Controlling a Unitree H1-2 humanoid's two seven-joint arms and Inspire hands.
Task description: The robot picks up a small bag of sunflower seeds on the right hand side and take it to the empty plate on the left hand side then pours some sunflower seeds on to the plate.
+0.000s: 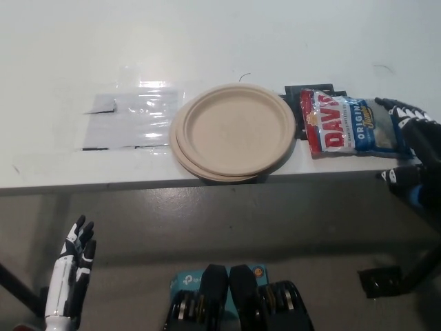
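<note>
A red, white and blue bag of sunflower seeds lies flat on the white table, right of centre. To its left sits a tan paper plate with nothing on it, stacked on another plate. My black right hand is at the bag's right end, fingers spread around that end, above and below it; no firm hold on the bag shows. My white left hand hangs low at the lower left, below the table edge, fingers extended and holding nothing.
A clear plastic sheet lies on the table left of the plates. A black flat piece shows under the bag's top left corner. The table's front edge runs just below the plates. A black object sits on the floor at lower right.
</note>
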